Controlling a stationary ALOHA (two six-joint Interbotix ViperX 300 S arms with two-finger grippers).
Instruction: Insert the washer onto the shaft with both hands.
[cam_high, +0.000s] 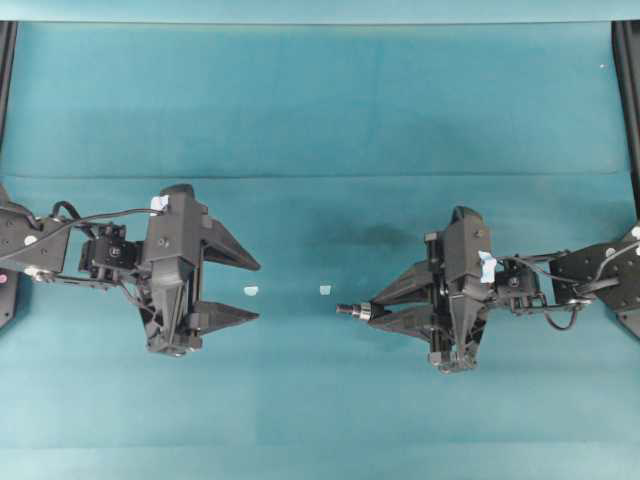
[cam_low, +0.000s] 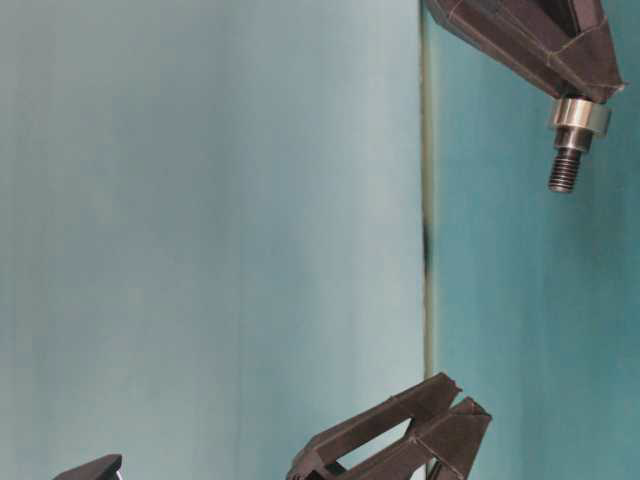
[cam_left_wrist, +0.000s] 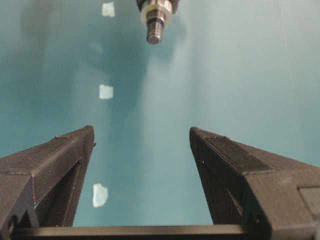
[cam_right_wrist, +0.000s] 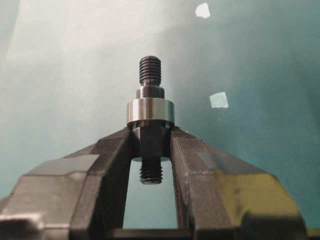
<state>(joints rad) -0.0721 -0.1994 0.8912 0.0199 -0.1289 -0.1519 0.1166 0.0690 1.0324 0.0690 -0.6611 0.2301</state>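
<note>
Right hand (cam_right_wrist: 150, 145) was clamped on the shaft (cam_right_wrist: 150, 137), fingers pinching its mid section just behind the washer (cam_right_wrist: 150, 111), which already sat on the shaft against the fingertips. Threaded tip stuck out past the washer, the other threaded end showed between the fingers. In the overhead view the shaft (cam_high: 352, 311) pointed left toward the left hand (cam_high: 240, 292), held above the teal worktop (cam_high: 320, 110), with the washer (cam_high: 365, 312) right at the right hand (cam_high: 375, 311). Left hand was spread wide with nothing in it, well apart from the shaft tip. Small pale tape scraps (cam_high: 251, 291) lay on the worktop between the two hands.
</note>
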